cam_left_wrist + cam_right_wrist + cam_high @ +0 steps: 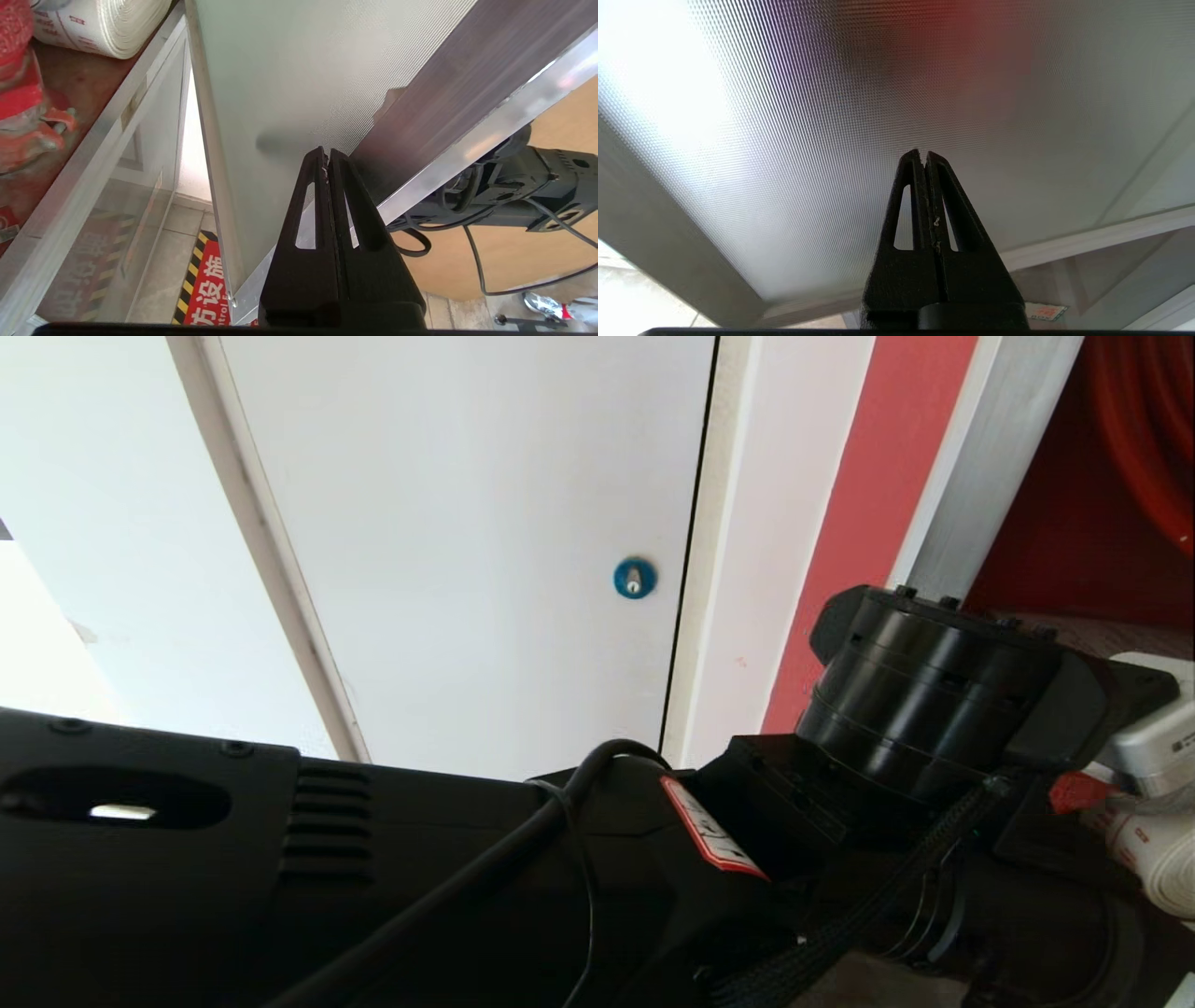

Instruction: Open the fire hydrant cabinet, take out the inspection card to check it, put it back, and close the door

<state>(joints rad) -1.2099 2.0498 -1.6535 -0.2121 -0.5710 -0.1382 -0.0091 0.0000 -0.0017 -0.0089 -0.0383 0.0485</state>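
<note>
Left to right, as we read it: fire hydrant cabinet [88,126] open, red interior with white rolled hose [107,23] exposed; door [289,84] swung out, its long frame edge running diagonally just beyond left gripper [325,156]; fingers pressed together, holding nothing, tips close to pane, contact unclear. Right gripper [923,157] likewise closed empty before textured glass. Inspection card not visible to us. We judge left arm nearer cabinet opening
</note>
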